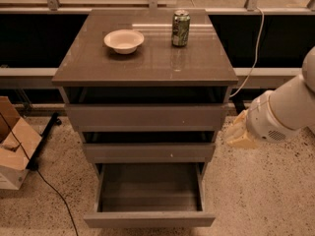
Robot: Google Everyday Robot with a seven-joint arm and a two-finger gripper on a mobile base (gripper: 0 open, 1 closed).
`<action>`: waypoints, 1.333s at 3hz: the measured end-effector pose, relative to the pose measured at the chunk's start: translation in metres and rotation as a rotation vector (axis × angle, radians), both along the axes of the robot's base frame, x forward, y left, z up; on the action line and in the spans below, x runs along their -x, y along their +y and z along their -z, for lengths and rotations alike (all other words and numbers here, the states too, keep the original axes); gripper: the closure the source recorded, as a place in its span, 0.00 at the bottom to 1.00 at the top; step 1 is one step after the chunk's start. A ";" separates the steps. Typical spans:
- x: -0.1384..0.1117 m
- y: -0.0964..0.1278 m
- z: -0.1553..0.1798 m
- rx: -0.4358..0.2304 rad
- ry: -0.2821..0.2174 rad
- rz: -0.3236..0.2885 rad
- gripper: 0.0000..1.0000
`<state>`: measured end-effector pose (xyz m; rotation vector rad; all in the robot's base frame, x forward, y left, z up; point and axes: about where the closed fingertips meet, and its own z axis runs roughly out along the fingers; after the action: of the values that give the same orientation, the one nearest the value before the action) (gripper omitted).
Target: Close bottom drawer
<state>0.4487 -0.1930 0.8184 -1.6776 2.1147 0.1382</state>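
Observation:
The bottom drawer [149,219] is the lowest of three grey-brown drawers and stands pulled far out. Its plain flat front is near the bottom edge of the view and its shallow grey box is empty. The middle drawer [147,152] and the top drawer [146,116] above it are each pulled out a little. My gripper [238,132] hangs off the white arm at the right, beside the cabinet's right side at the height of the middle drawer, apart from the bottom drawer.
A white bowl [124,41] and a green can [180,28] stand on the cabinet top [147,63]. A cardboard box [14,151] sits on the floor at the left with a black cable beside it. A white cable hangs at the right rear.

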 end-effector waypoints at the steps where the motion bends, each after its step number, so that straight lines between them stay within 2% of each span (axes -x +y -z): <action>1: -0.004 0.001 -0.001 0.010 -0.015 0.008 1.00; 2: -0.005 0.001 0.001 0.027 -0.009 0.015 1.00; 3: 0.003 0.006 0.050 0.056 -0.003 -0.012 1.00; 4: 0.011 0.009 0.087 0.058 0.002 -0.031 1.00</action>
<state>0.4381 -0.1840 0.7311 -1.7447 2.1136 0.0893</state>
